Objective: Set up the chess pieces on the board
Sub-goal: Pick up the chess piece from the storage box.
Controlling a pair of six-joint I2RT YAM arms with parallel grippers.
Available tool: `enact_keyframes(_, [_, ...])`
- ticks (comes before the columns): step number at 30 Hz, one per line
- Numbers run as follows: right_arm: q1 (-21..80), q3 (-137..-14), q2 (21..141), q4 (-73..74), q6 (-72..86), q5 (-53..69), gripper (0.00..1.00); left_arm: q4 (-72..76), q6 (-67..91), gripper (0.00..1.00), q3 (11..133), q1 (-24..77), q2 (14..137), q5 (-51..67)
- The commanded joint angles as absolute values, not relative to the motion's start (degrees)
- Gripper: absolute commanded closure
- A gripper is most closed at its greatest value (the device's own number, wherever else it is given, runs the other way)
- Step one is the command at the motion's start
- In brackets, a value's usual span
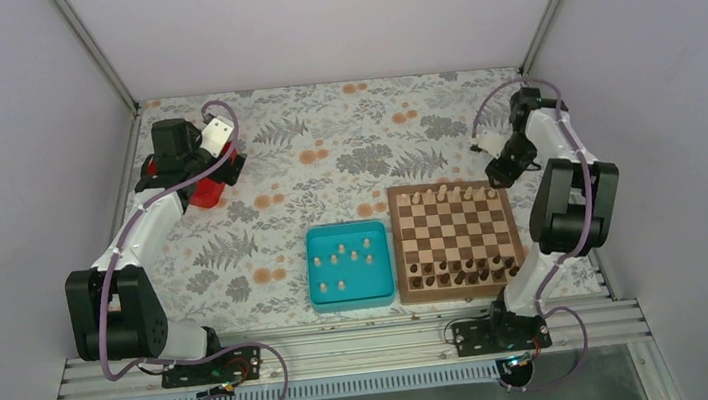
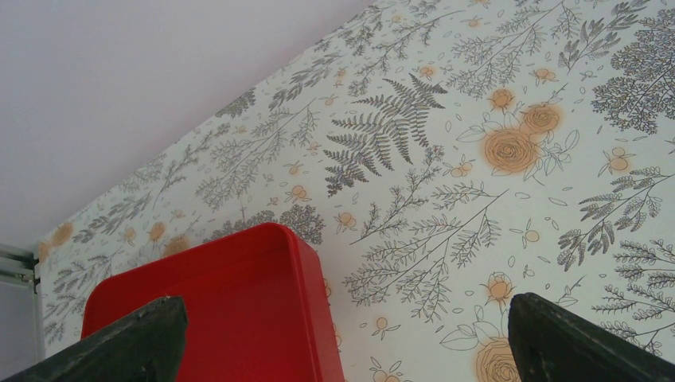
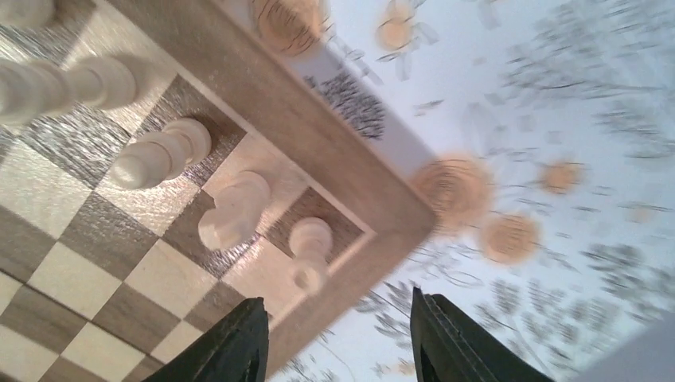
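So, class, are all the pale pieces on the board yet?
No, several pale pieces lie in the teal tray beside the board.

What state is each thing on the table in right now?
Board, partly set.
Pale pieces on board, upright along the far row.
Pale pieces in tray, loose, not yet placed.
Dark pieces, standing at the near edge.
Teal tray, holding pale pieces.
Red box, on the table, ungripped.
Left gripper, open, empty.
Right gripper, open, empty, over the board's far right corner.
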State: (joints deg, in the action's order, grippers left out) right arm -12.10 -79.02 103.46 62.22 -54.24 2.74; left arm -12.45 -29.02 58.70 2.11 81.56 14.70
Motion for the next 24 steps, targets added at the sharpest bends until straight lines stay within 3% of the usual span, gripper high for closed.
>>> enact_keyframes(1, [-11.44, -85.81, 97.4, 65.68, -54.3, 2.53, 0.51, -11.51, -28.34, 0.0, 58.49, 2.22, 80.9, 15.61])
enact_keyframes(5, [-5.32, -91.29, 93.73, 68.43, -52.56, 2.35, 0.5, -11.41, -28.29, 0.0, 58.49, 2.2, 80.75, 15.86])
enact_keyframes(10, [11.25, -93.61, 92.61, 70.44, -48.08, 2.31, 0.47, -11.42, -28.29, 0.0, 58.77, 2.27, 80.21, 15.64])
enact_keyframes(17, [35.84, -95.51, 100.13, 69.81, -43.72, 3.97, 0.46, -11.21, -28.3, 0.0, 58.6, 2.19, 79.49, 14.85])
enact_keyframes(24, [48.19, -95.7, 106.75, 68.87, -42.61, 4.85, 0.47, -11.08, -28.21, 0.0, 58.44, 2.21, 78.91, 14.78])
